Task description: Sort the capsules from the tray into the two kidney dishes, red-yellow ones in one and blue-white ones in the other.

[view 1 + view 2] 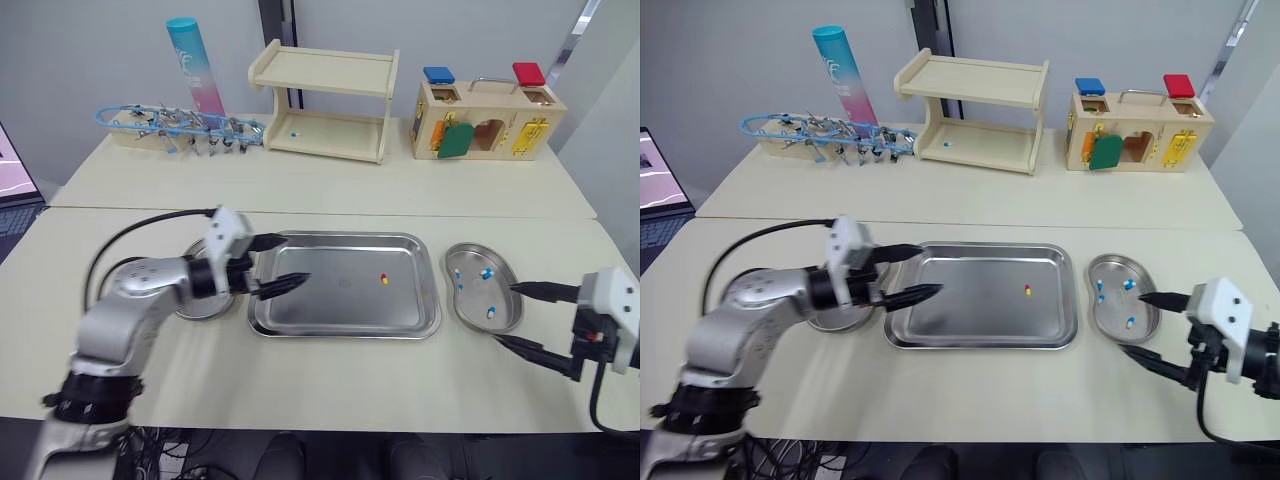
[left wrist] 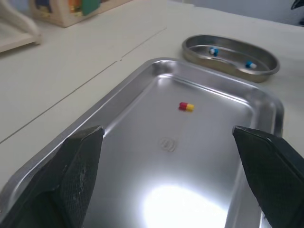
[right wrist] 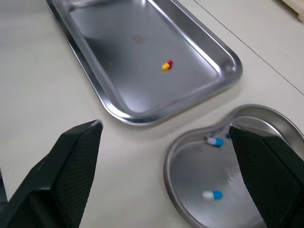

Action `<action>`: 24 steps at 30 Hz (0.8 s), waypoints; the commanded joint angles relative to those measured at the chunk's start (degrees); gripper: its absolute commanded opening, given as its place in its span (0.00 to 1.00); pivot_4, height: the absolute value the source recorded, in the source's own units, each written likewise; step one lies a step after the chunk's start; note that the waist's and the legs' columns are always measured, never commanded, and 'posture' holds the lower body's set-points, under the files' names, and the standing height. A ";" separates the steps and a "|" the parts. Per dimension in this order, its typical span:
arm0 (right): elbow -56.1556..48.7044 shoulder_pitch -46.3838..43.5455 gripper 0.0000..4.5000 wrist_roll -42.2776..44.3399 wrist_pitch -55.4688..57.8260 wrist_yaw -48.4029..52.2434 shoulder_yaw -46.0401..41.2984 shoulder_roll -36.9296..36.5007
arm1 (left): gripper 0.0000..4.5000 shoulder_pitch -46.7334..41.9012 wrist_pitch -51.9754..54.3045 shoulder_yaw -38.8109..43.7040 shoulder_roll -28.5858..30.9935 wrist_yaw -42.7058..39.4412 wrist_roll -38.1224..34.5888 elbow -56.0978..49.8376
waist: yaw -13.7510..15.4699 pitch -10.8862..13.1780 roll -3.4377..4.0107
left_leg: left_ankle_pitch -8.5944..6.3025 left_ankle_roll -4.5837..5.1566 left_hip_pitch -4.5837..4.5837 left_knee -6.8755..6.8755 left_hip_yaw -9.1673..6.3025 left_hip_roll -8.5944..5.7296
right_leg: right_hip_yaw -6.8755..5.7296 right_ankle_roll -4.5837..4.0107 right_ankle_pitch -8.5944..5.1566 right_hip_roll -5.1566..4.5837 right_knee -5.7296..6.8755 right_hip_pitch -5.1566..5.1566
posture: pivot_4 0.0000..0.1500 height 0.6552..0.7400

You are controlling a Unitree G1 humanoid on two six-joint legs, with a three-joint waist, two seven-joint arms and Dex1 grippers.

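The right claw [image 1: 506, 314], released and empty, hangs just beside the right kidney dish [image 1: 484, 246], which holds the blue-white capsules [image 1: 486, 272]. The left claw [image 1: 296, 259], also released, hovers over the tray [image 1: 430, 318], with one red-yellow capsule [image 1: 384, 279] lying ahead of its tips. Judged status: blue-white sorting done; that capsule remains for the left kidney dish [image 1: 200, 308] behind the left claw.

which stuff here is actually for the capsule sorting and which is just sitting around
For the job:
tray
red-yellow capsule in the tray
right kidney dish
blue-white capsules in that dish
left kidney dish

Just lying about, at the back of the table:
wooden shelf
wooden latch box
blue-pink tube
rack with blue wire
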 commanded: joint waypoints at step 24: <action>-9.27 -0.62 1.00 1.92 2.80 -10.22 4.89 3.68 | 0.60 -21.86 -25.98 -13.57 -26.99 -0.03 20.73 49.32 | 0.05 0.01 -0.02 | 0.00 0.01 -0.11 0.11 -0.06 -0.06 | -0.03 0.06 0.03 0.00 -0.01 -0.06 | 1.00 1.00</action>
